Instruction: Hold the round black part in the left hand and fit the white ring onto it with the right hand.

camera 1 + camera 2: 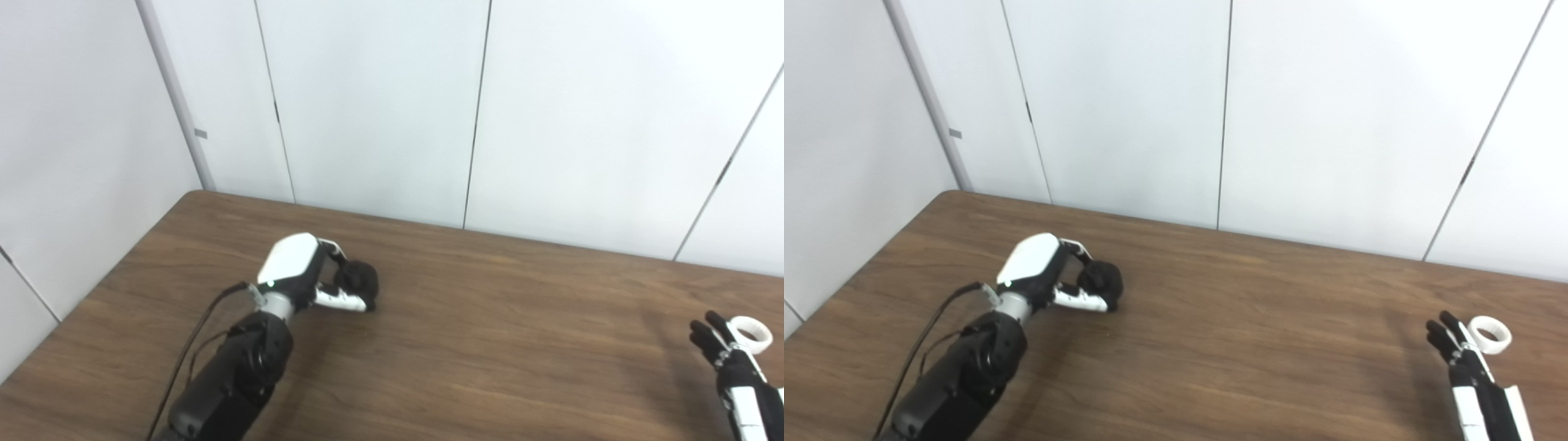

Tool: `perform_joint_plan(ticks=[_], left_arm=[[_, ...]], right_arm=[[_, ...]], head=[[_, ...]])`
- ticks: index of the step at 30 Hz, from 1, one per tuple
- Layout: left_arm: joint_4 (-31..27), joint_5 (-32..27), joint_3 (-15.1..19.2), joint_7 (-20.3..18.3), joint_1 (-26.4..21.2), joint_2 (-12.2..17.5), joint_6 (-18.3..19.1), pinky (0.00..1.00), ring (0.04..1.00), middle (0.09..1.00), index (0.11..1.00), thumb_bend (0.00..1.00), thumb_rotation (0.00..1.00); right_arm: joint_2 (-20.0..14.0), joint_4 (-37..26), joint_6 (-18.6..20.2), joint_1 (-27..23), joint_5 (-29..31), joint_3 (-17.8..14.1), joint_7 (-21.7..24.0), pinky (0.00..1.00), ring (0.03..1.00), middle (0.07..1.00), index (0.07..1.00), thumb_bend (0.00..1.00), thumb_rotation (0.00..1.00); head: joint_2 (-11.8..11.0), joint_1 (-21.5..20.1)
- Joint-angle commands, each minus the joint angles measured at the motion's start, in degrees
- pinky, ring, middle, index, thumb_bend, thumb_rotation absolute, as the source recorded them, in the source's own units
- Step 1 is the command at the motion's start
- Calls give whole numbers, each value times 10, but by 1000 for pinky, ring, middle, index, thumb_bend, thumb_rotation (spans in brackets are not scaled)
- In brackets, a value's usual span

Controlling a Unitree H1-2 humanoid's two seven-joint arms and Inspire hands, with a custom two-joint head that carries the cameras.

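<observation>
The round black part (362, 279) is at the left middle of the brown table (490, 318), low over or on its surface. My left hand (300, 269) has its fingers and thumb curled around the part and is shut on it; it also shows in the right eye view (1041, 266), as does the part (1104, 280). The white ring (753, 334) lies flat on the table at the far right. My right hand (726, 358) is open with its fingers stretched out, just left of the ring and holding nothing. The ring (1490, 334) and right hand (1461, 355) also show in the right eye view.
White wall panels (380, 104) stand right behind the table's far edge and along its left side. A black cable (196, 343) runs along my left forearm. Bare wood lies between the two hands.
</observation>
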Motion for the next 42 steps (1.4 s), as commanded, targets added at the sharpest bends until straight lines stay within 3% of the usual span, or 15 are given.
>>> perform_joint_plan(ticks=[1,10,21,34,42], left_arm=[[-36,31,-8,2,-11,8,-20,1000,855,741,484,524,51],[-73,58,-28,-1,28,-32,-45,1000,859,745,483,524,53],[-111,97,-67,-21,87,-60,-87,1000,861,747,482,525,55],[-113,102,-75,-10,148,-94,-149,976,857,770,483,523,52],[-100,128,-87,15,183,-109,-168,993,861,774,483,523,50]], right_arm=[[23,15,2,25,-1,10,-13,959,898,895,928,640,981],[45,-23,35,28,-18,19,-23,998,903,896,929,656,972],[74,-87,91,31,-37,37,-37,1000,932,908,942,561,994],[79,-148,147,33,-54,45,-50,997,936,911,950,545,1000],[70,-162,155,36,-52,42,-46,993,929,912,944,577,1000]], head=[[1,-7],[14,-52],[40,-103],[79,-120],[97,-125]])
